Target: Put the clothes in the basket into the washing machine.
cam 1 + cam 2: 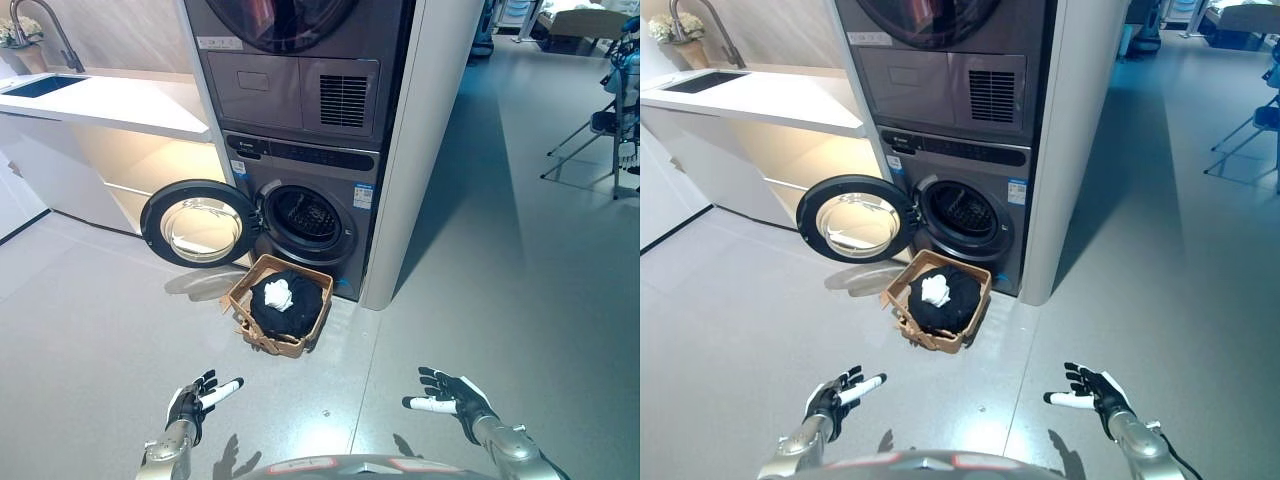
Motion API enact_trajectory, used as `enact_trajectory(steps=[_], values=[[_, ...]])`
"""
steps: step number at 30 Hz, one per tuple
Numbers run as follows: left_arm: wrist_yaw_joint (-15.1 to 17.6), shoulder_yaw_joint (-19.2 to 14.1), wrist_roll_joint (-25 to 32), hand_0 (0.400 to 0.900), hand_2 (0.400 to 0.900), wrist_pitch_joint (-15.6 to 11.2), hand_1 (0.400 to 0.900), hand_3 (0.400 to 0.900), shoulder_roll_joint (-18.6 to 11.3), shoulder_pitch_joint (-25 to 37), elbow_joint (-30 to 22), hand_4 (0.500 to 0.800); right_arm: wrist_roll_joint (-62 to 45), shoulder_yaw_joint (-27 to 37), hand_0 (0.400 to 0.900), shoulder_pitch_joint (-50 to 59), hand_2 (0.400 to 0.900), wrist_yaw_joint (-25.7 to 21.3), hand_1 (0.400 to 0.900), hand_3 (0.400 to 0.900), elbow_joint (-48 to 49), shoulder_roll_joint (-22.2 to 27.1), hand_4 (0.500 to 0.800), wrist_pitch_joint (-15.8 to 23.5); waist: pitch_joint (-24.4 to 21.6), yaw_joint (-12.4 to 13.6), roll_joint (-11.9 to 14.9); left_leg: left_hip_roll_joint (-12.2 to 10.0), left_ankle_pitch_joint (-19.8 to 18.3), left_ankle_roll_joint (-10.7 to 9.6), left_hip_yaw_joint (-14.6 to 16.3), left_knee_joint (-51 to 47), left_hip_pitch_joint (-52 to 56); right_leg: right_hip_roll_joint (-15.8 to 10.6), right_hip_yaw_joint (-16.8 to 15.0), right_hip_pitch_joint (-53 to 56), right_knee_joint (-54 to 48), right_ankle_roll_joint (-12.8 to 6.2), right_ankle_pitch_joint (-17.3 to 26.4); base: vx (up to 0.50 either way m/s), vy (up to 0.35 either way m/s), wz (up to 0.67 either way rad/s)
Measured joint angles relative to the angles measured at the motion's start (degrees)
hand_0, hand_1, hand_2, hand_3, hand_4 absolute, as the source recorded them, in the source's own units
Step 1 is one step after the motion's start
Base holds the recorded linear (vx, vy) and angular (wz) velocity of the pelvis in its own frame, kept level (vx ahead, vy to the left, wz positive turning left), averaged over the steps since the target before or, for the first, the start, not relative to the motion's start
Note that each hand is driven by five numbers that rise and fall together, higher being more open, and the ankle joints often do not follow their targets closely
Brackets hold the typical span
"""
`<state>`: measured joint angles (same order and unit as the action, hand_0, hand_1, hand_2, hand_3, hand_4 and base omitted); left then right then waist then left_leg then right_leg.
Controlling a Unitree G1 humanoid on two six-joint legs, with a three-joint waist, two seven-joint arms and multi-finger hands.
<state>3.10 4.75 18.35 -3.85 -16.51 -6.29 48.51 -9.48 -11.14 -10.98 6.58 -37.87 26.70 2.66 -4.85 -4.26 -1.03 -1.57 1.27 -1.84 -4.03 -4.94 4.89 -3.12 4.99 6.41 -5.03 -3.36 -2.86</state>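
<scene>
A tan woven basket (304, 282) stands on the floor right in front of the washing machine (310, 215). It holds dark clothes (290, 310) with a white piece (278, 294) on top. The machine's round door (200, 223) is swung open to the left, and the drum opening (305, 219) is dark. My left hand (197, 398) hangs low at the bottom left, fingers relaxed and holding nothing. My right hand (450, 397) is at the bottom right, also open and empty. Both hands are well short of the basket.
A dryer (295, 60) is stacked above the washer inside a white column (430, 150). To the left runs a white counter (110, 100) with a sink (45, 85) and tap. A folding chair frame (600, 130) stands far right.
</scene>
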Motion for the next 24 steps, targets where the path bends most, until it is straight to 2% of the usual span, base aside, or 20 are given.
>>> enact_trajectory(steps=[6,9,18,21,24], values=[[0.0,0.02,-0.01,0.9,0.9,0.0,0.9,0.9,0.0,0.0,0.0,0.8,0.01,-0.01,0.9,0.01,0.9,0.04,0.9,0.9,-0.01,0.0,0.8,-0.01,0.01,0.03,0.01,0.06,-0.01,0.01,0.05,0.0,0.14,-0.05,-0.09,-0.02,0.32,0.03,0.02,-0.01,0.024,0.0],[0.02,0.54,0.0,0.9,0.9,0.01,0.9,0.9,-0.08,0.02,0.01,0.8,0.02,-0.03,0.9,0.32,0.9,0.08,0.9,0.9,-0.04,0.0,0.8,-0.03,0.18,0.09,-0.09,0.16,-0.1,0.13,0.64,0.0,0.49,-0.07,-1.25,-0.33,1.31,-0.07,-0.08,-0.02,0.092,0.0],[-0.13,2.01,0.02,0.9,0.9,0.01,0.9,0.9,-0.06,0.33,0.0,0.8,0.03,-0.4,0.9,1.08,0.9,0.0,0.9,0.9,-0.22,-0.04,0.8,-0.17,0.93,0.01,-0.45,1.66,-0.26,1.46,2.25,0.02,0.59,-1.84,-3.13,-3.11,5.79,-1.52,-1.41,0.02,0.157,-0.07],[-0.24,2.22,0.02,0.9,0.9,0.01,0.9,0.9,-0.01,1.27,0.01,0.8,0.03,-0.41,0.9,1.77,0.9,0.02,0.9,0.9,-0.27,0.0,0.8,-0.18,2.61,-0.09,-0.67,3.2,-0.46,2.68,2.05,0.91,0.54,-3.3,-3.34,-4.82,10.44,-2.59,-3.21,0.01,0.241,0.06],[-0.31,2.19,-0.01,0.9,0.9,0.03,0.9,0.9,-0.04,2.4,0.05,0.8,0.04,-0.45,0.9,2.19,0.9,0.09,0.9,0.9,-0.34,-0.19,0.8,-0.22,4.53,0.01,-0.21,6.32,-1.5,4.42,2.18,2.87,0.48,-5.59,-4.35,-8.67,19.94,-2.86,-5.82,-0.03,0.252,-0.08]])
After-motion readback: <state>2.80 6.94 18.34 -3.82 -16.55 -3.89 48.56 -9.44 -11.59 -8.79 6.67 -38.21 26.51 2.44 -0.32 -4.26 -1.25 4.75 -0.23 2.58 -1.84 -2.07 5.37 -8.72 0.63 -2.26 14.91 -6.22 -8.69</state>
